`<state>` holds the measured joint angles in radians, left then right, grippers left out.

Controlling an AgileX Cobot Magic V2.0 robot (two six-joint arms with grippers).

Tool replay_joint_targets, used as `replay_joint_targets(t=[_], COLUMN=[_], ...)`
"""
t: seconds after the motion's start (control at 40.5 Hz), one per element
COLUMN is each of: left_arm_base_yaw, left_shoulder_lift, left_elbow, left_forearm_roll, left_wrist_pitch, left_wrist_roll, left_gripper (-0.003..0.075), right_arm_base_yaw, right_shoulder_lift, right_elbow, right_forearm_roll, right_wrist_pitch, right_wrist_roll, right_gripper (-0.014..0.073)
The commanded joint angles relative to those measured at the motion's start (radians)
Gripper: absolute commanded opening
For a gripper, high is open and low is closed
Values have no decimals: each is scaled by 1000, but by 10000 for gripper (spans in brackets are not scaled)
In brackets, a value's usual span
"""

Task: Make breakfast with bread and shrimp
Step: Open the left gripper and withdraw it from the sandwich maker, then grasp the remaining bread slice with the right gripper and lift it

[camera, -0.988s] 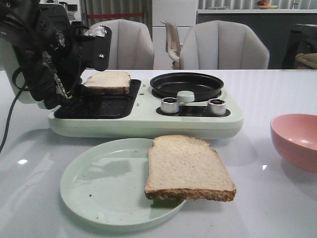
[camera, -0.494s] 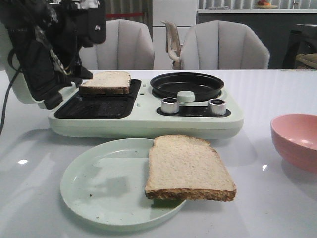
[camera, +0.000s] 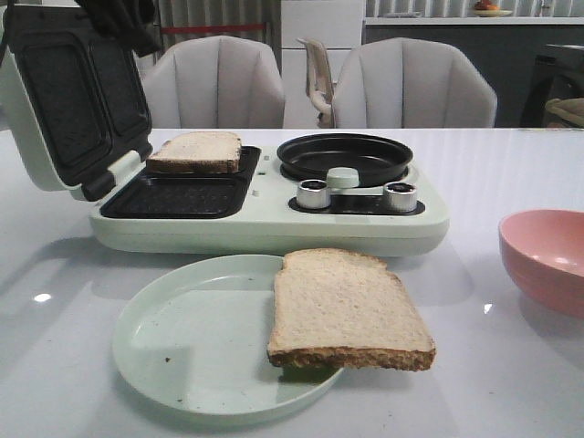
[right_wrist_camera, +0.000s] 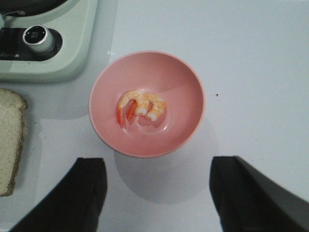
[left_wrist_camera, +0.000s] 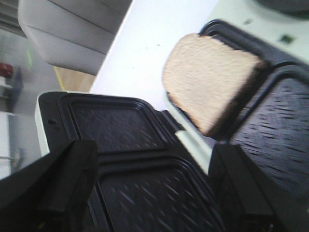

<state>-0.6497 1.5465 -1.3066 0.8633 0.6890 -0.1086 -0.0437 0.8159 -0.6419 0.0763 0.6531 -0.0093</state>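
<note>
Pale-green sandwich maker [camera: 274, 219] lid up for loading: one crusted bread slice [camera: 196, 151] on its far plate, other [camera: 347, 310] on near dish, orange shrimp [right_wrist_camera: 141, 107] in pink bowl [right_wrist_camera: 188, 96] right; both grippers [left_wrist_camera: 154, 193] [right_wrist_camera: 157, 193] open, empty.

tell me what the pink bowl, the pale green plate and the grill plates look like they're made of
Pink bowl: likely plastic or melamine, smooth and semi-matte with a soft sheen.
Pale green plate: probably the same kind of plastic, with dull reflections and a thin rim.
Grill plates: apparently dark nonstick-coated metal, matte black with ribbed texture.
</note>
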Motion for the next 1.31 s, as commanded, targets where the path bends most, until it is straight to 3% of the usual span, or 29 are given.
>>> replay_joint_targets(t=[0.0, 0.173, 0.321, 0.593, 0.914, 1.112, 1.285], left_arm_base_yaw=[-63, -100, -100, -100, -100, -100, -100], left_shoulder_lift=[-127, -293, -429, -639, -828, -849, -849], left_elbow=[-27, -24, 23, 186, 398, 429, 429], left_forearm_roll=[-73, -303, -416, -498, -511, -511, -509], left_wrist_pitch=[125, 266, 264, 260, 244, 218, 178], left_wrist_roll=[-9, -74, -96, -113, -236, -236, -236], left_gripper=[530, 529, 529, 529, 529, 529, 529], right_arm_base_yaw=[-8, -8, -8, -8, -8, -2, 83], right_shoulder_lift=[-2, -2, -2, -2, 2, 85, 241], right_elbow=[-35, -35, -35, -35, -35, -35, -35], right_forearm_roll=[6, 6, 6, 6, 53, 243, 477], right_wrist_pitch=[-69, -69, -69, -69, -77, 32, 162], right_wrist_roll=[-9, -9, -9, -9, -9, -12, -167], right_gripper=[557, 557, 557, 557, 556, 556, 556])
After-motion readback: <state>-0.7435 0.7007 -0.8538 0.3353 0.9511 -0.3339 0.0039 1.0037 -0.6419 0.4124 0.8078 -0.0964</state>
